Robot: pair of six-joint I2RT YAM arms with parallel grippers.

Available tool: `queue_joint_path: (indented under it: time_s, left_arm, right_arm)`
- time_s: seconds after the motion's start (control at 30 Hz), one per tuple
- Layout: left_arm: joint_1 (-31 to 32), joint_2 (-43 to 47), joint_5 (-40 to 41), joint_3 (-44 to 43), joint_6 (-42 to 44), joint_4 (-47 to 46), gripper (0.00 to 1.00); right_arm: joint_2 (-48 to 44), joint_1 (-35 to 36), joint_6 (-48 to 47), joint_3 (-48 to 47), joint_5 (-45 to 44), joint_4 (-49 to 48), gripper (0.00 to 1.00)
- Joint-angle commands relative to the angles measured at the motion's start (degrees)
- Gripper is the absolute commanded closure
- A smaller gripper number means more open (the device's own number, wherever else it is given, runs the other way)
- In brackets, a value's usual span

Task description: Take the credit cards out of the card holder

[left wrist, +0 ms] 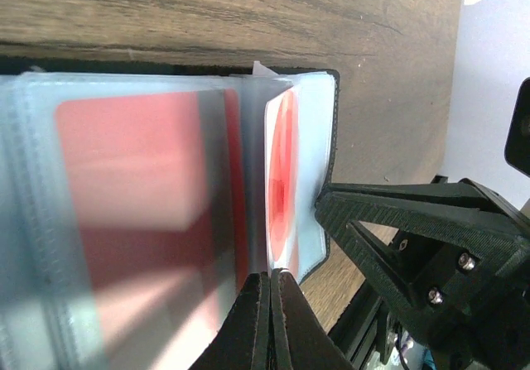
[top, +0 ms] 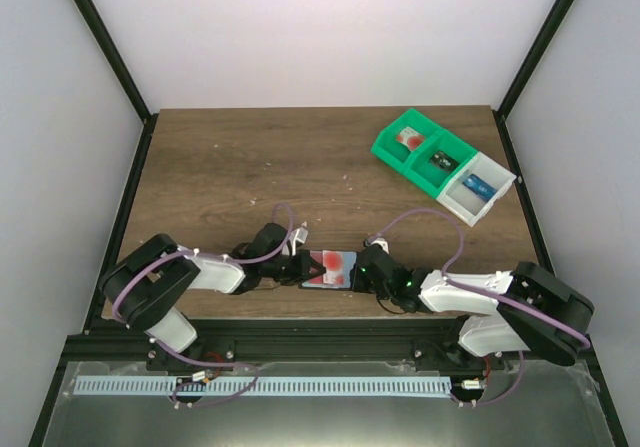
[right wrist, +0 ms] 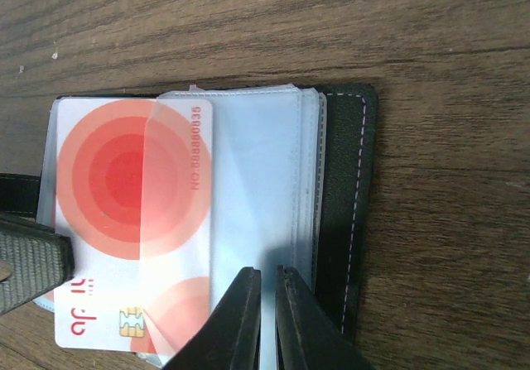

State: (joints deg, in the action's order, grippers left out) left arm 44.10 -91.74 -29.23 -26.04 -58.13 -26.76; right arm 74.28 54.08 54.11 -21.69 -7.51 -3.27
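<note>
The wooden table (top: 220, 167) carries all items. The left arm (top: 160, 287) and right arm (top: 520, 312) both lie low over the near edge and reach inward toward each other. At the far right corner stands a row of 3 bins: 2 green bins (top: 415, 152) and 1 white bin (top: 478, 189), each containing a small item, well apart from the work area. The card holder (right wrist: 348, 180) lies open and flat on the table between the 2 grippers, near the front edge, dark cover down and clear sleeves up. A red credit card (left wrist: 141, 180) sits inside a sleeve on the left panel. A pale credit card (right wrist: 132, 180) with a large red circle lies on top of the holder, partly covered by a clear sleeve and projecting out of the sleeve toward the left arm. The left gripper (left wrist: 270, 320) has its fingers pressed fully together, pinching the projecting edge of the pale credit card. The right gripper (right wrist: 267, 320) has its fingers almost together with only a narrow slit between them, clamped on the clear sleeves at the holder's right side, just beside the dark cover edge
</note>
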Motion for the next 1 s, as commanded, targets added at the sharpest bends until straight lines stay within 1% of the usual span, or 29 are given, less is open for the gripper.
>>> queue_joint_path:
  time_s: [0.0, 0.1, 0.27, 0.43, 0.53, 0.63, 0.8, 0.87, 0.97]
  left_arm:
    - [-1.49, 2.49, 0.73, 1.70, 1.90, 2.85, 1.00]
    - [-2.20, 4.33, 1.21, 2.13, 2.64, 4.99, 1.00]
    - [-2.40, 8.39, 5.04, 0.82, 5.08, 15.29, 1.00]
    - [-2.48, 14.50, 6.85, 1.20, 6.17, 20.39, 1.00]
    - [-2.43, 17.52, 6.61, 1.03, 6.86, 22.73, 1.00]
    - [-2.45, 20.79, 6.56, 0.38, 7.77, 26.05, 1.00]
    - [-2.52, 28.21, 10.47, -1.19, 9.72, 33.63, 1.00]
    - [-2.50, 31.53, 11.25, -1.69, 10.75, 35.20, 1.00]
    - [-2.57, 36.23, 7.78, -2.30, 14.17, 34.88, 1.00]
  right_arm:
    - [0.59, -0.43, 0.83, 1.43, 0.05, 3.61, 0.92]
    - [0.39, -0.38, 0.71, 1.43, 0.10, 3.51, 0.92]
    - [0.83, -0.39, 0.15, 0.68, 0.54, 3.69, 0.92]
    - [-0.44, -0.43, -1.17, -0.54, 1.30, 4.74, 0.92]
    - [-3.73, -0.38, -3.26, -1.27, 2.73, 5.44, 0.91]
    - [-8.81, -0.40, -5.40, -2.19, 2.83, 8.10, 0.90]
    - [-17.65, -0.39, -9.06, -5.29, 1.17, 15.62, 0.87]
    - [-20.77, -0.39, -11.20, -6.02, 2.34, 17.08, 0.83]
    - [-24.95, -0.39, -14.95, -6.94, 6.77, 17.42, 0.77]
